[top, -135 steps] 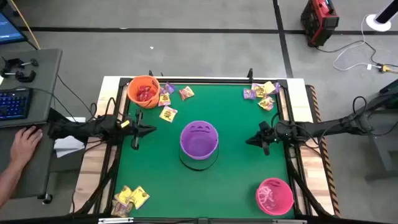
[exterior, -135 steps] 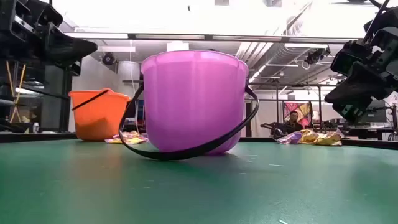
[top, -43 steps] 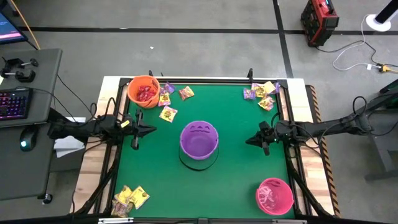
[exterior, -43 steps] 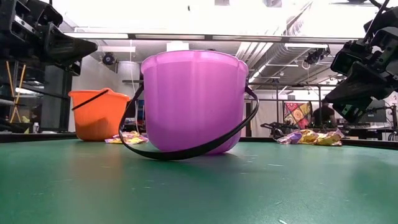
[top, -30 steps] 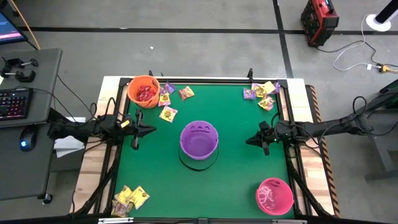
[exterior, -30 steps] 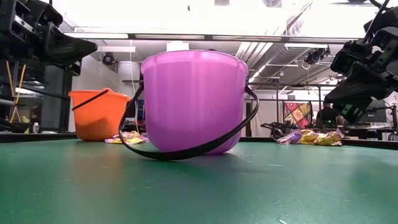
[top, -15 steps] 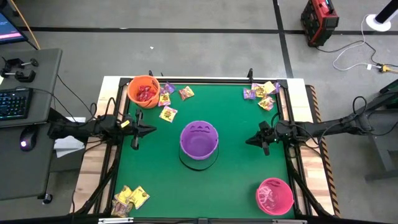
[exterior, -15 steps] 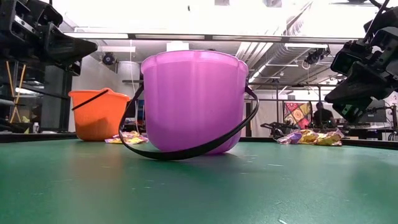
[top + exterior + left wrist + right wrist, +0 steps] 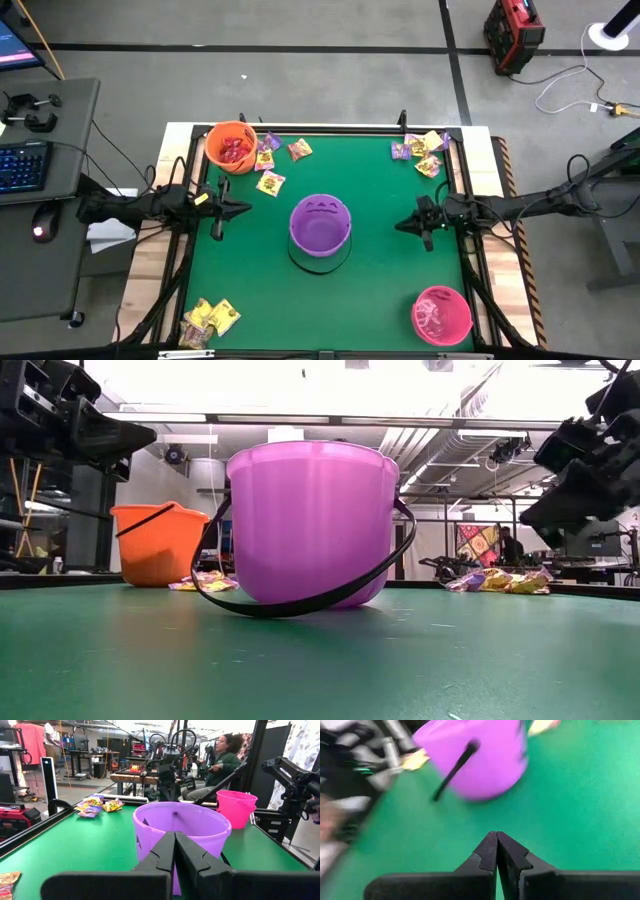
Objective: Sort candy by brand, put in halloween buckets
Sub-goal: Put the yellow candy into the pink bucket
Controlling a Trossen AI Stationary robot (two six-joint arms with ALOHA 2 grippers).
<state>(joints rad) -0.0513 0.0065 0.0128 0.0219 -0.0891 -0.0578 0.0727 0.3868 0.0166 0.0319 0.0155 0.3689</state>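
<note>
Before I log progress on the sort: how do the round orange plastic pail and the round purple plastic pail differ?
The round orange plastic pail stands at the green table's far left corner and holds red candy; the round purple plastic pail stands mid-table and looks empty, its black handle down. Both stand upright.

Three buckets, orange bucket (image 9: 231, 146), purple bucket (image 9: 320, 224), pink bucket (image 9: 441, 313), three candy (image 9: 270, 162) clusters, two arms

Green-topped table (image 9: 380, 250) is seen carrying 3 buckets: orange bucket (image 9: 231, 147), purple bucket (image 9: 320, 225), pink bucket (image 9: 441, 314). Candy packets (image 9: 272, 164) are scattered at 3 corners.
</note>
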